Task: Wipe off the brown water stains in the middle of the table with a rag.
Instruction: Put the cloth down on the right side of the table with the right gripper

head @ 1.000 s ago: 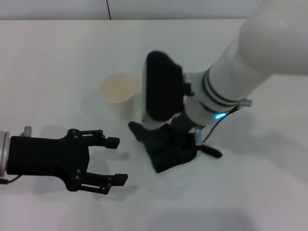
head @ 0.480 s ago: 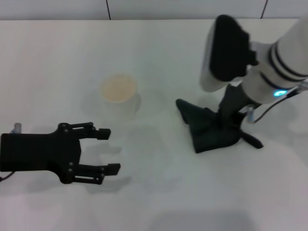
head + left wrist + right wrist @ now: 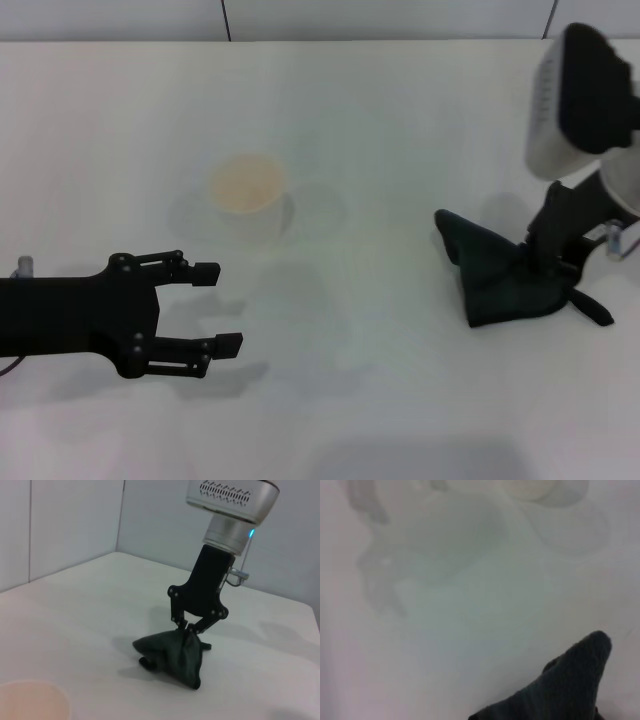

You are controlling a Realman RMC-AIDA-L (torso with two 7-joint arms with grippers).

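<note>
The right gripper (image 3: pixel 548 262) is pinching the soft, dark grey folded rag (image 3: pixel 505 278) by its bunched top; it probably drapes limply. The left gripper (image 3: pixel 205 312) is hovering open.

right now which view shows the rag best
The left wrist view: the whole rag shows side-on, pinched at its top by the right gripper. The head view shows it from above, partly behind that gripper. The right wrist view catches only one corner.

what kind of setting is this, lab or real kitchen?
Looks like a lab test bench, not a kitchen: a bare white table against plain white walls, with only a cup and a dark rag held by the right gripper.
</note>
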